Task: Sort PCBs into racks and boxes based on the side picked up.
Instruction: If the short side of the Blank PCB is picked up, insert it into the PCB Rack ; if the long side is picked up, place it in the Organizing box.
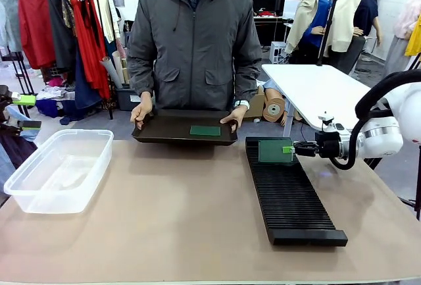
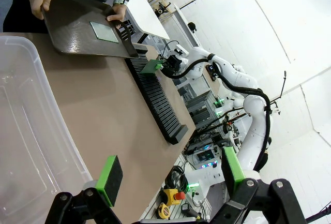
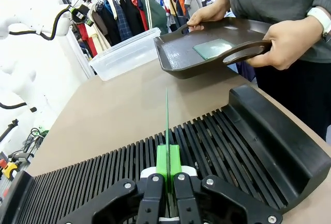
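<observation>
Right gripper (image 3: 168,158), jaws pinching a green circuit board (image 3: 166,118) upright on its edge at the slots near the far end of the black rack (image 1: 293,199). Beyond the rack, a person's hands (image 1: 140,110) hold a dark tray (image 1: 164,133) with a second board (image 1: 205,130) lying flat on it. At the left of the table (image 1: 184,219) stands a clear box (image 1: 85,180); left gripper (image 2: 170,175) above it, jaws spread.

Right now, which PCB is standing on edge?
The clamped PCB in the right claw, upright over the black rack; the other PCB lies flat in the person's tray.
</observation>
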`<state>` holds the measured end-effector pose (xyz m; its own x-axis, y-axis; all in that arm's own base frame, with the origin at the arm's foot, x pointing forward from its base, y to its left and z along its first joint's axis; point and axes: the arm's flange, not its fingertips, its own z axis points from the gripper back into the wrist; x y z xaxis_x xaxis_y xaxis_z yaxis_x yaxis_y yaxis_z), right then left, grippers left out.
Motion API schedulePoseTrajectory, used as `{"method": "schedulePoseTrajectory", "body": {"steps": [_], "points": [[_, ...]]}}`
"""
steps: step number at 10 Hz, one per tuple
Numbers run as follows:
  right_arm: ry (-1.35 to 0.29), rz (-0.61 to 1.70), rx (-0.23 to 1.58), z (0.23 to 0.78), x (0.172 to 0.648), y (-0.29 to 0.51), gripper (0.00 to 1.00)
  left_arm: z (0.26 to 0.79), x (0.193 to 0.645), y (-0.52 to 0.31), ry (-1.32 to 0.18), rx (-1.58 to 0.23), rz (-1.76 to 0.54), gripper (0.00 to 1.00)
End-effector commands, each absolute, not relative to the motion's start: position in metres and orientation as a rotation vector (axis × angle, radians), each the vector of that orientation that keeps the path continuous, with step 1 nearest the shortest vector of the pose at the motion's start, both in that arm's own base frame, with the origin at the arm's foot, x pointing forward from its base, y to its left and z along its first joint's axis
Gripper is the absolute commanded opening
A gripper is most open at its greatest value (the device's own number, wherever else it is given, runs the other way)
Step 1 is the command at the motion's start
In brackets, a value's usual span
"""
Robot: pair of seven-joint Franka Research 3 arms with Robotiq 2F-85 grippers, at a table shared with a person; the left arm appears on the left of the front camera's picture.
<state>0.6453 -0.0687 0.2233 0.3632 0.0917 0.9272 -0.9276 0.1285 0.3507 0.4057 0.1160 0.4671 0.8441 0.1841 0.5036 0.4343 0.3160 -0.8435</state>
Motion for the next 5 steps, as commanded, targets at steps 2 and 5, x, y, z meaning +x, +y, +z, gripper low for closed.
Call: {"method": "schedulePoseTrajectory", "body": {"steps": [2,5], "points": [[-0.879,0.932,1.214,0.2206,0.649,-0.0682,0.0,0.4685,0.4037,0.1161,-0.578,-1.265,-0.182,1.0],[-0.886,0.932,1.249,0.2186,0.6488,-0.0673,0.0,0.4685,0.4037,0.1161,-0.578,-1.265,-0.182,1.0]]}}
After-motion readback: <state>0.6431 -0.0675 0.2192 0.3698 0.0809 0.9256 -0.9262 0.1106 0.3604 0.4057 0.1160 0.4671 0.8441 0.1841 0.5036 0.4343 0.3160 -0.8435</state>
